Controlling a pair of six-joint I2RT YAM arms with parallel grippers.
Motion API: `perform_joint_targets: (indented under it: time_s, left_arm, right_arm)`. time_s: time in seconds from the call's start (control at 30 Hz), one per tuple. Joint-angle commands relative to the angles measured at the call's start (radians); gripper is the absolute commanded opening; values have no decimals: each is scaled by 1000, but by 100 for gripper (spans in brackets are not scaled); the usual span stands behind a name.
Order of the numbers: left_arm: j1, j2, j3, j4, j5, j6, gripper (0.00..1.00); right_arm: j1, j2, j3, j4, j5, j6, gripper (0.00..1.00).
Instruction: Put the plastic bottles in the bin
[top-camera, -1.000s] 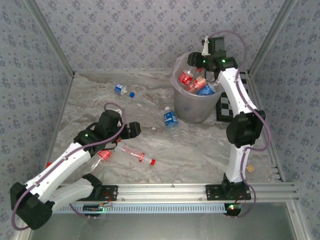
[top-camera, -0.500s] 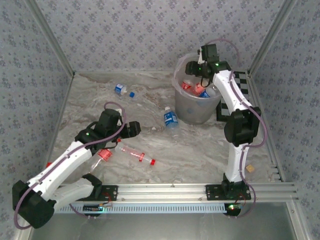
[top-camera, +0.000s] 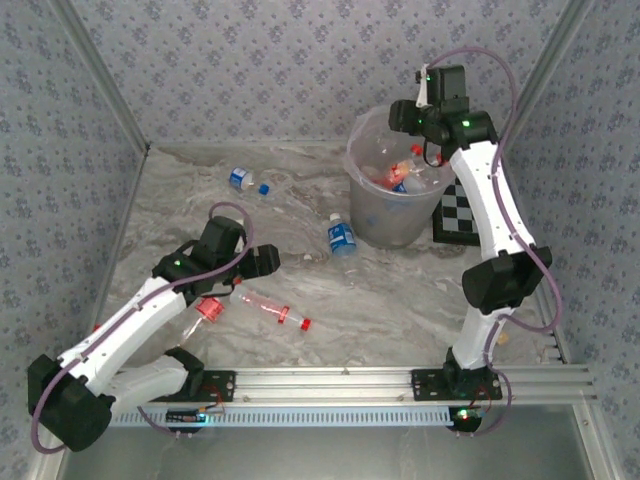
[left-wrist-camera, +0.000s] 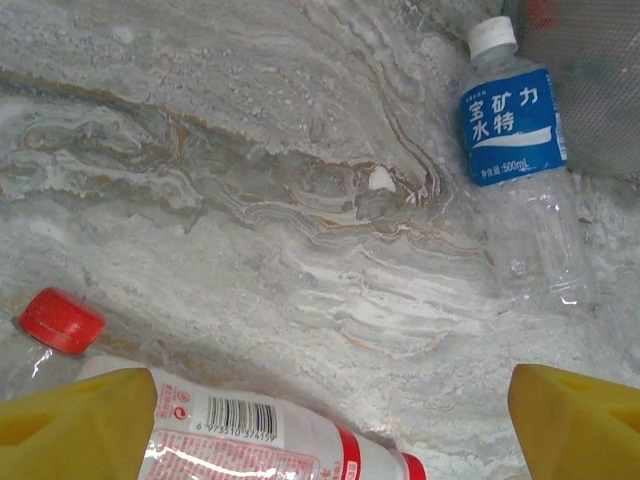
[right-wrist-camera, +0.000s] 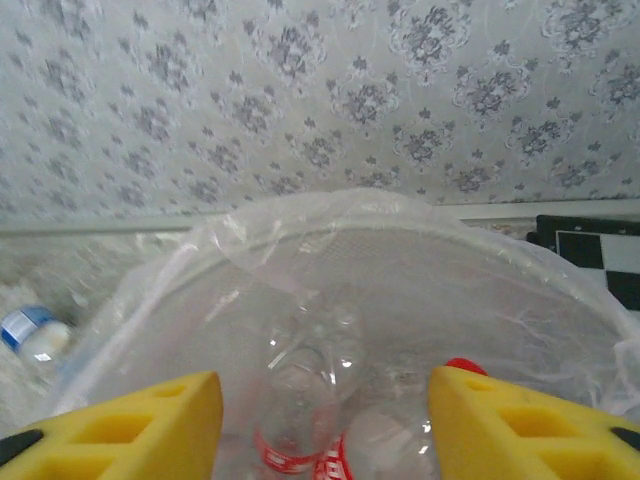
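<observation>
Left tool (left-wrist-camera: 330, 425): open, with its yellow fingers (left-wrist-camera: 80, 420) wide apart and nothing gripped. It hovers low over the counter (top-camera: 400, 290), well apart from the bin (top-camera: 385, 222), on the bin's near-left in the top view.
Right tool (right-wrist-camera: 320, 420): fingers apart with nothing clamped between them, held above the bin's mouth.
Bin: a round grey bucket lined with a clear bag, standing upright.
Checkerboard (top-camera: 462, 212): flat on the counter, just beside the bin on its right.
Bottles in the bin (top-camera: 405, 178): several with red and blue labels heaped inside. The count cannot be told.
White-capped blue-label bottle (left-wrist-camera: 515, 130): lying on the counter just beside the bin's left wall, at its base.
Blue-capped bottle (top-camera: 243, 180): lying on the counter left of the bin, well apart from it.
Red-label bottle (left-wrist-camera: 260, 440): lying on the counter near-left of the bin and well apart from it. In the left wrist view it sits below the left tool's open fingers.
Red-capped bottle (left-wrist-camera: 60, 320): just beside the red-label bottle, on the side away from the bin, partly under the left arm.
</observation>
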Motion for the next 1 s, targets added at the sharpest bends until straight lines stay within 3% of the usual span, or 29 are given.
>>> perform_joint_targets:
  time_s: [0.0, 0.17, 0.3, 0.43, 0.77, 0.97]
  left_arm:
    - [-6, -15, 22, -61, 23, -68, 91]
    - [-83, -66, -37, -98, -35, -377, 92]
    - [-252, -73, -83, -44, -96, -636, 92]
    - [-338, 14, -43, -203, -169, -821, 92]
    - [-381, 170, -124, 17, -154, -945, 94]
    - [-385, 303, -142, 169, -54, -964, 94]
  right_arm:
    - [7, 48, -1, -38, -17, -7, 48]
    - [11, -5, -53, 3, -31, 4, 50]
    - [6, -85, -110, 20, -20, 2, 64]
    - [-8, -182, -215, 51, -33, 6, 78]
    - [-43, -368, -362, 72, -69, 8, 81]
    - [-74, -452, -401, 87, -96, 30, 83]
